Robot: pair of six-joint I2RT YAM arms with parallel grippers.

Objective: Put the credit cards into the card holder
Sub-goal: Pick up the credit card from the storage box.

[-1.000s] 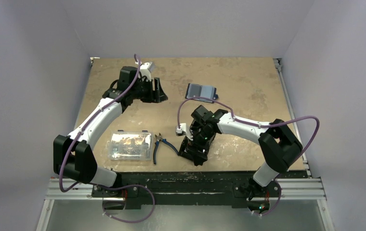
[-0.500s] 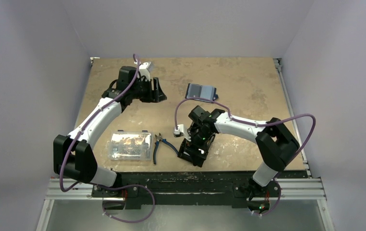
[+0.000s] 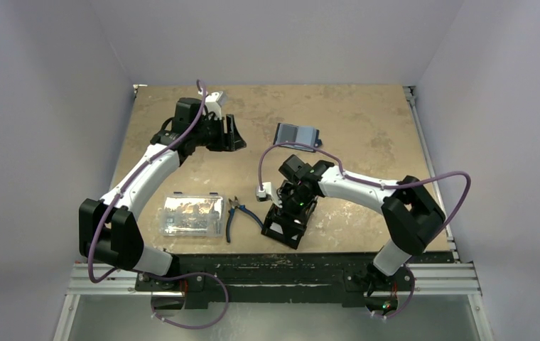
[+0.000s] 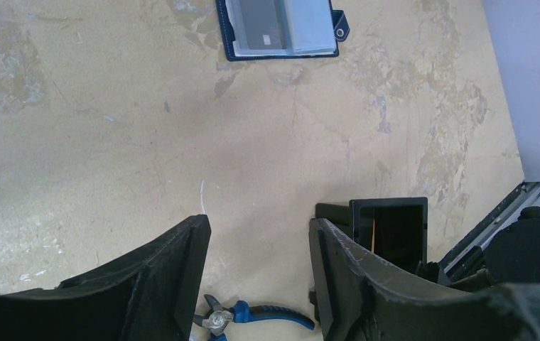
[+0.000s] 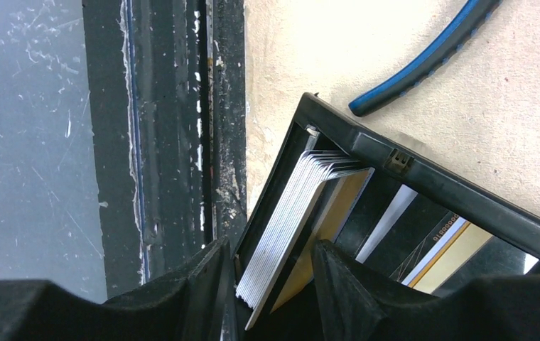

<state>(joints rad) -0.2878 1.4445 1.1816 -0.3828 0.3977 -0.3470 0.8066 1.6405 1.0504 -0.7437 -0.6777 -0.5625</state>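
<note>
Above one black tray [image 5: 423,181], right claw [image 5: 271,261] hangs spread over one card stack [image 5: 278,231]; left claw [image 4: 256,236] spread too.

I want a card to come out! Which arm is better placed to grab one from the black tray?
Right. The right gripper is open directly over the cards in the tray; the left gripper hangs over the table, away from it.

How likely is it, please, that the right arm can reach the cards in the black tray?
Probably yes: the right gripper hangs open directly over the cards standing in the open-topped black tray, nothing covering them.
</note>
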